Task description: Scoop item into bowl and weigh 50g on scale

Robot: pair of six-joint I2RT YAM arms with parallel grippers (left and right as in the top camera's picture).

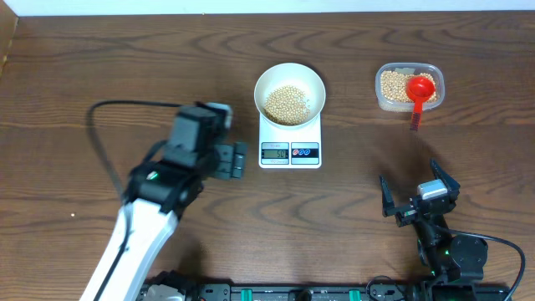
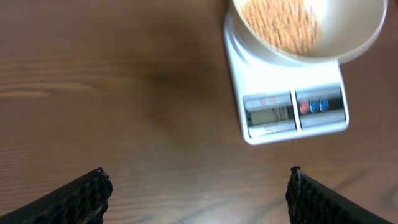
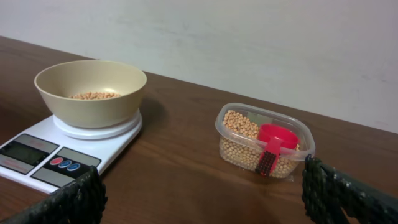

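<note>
Because the reading has to be taken with nothing touching the pan, both arms stand off from the small white rectangular kitchen scale (image 1: 289,138) in the overhead view. The left gripper (image 1: 241,160) hangs just beside the scale's left edge with its jaws apart and empty. The right gripper (image 1: 410,171), likewise spread and empty, sits nearer the robot, well apart from everything. The round, shallow white bowl (image 1: 258,90) rests on the scale's platform, and a heap of small tan beans (image 1: 287,104) covers its floor. To the right on the dark wooden table (image 1: 84,67), the clear rounded-rectangular plastic tub (image 1: 378,99) holds the remaining beans. The red plastic scoop (image 1: 420,88) lies in it, handle poking over the near rim, probably parked there for an easy regrasp.

From the left wrist, both black ridged fingers (image 2: 81,196) frame bare wood, and the scale's display sits ahead, its digits too blurred to read.

From the right wrist, the wide-set fingers (image 3: 348,196) point toward the tub and scoop. That looks like readiness to add or remove beans should the weight be off fifty grams.
</note>
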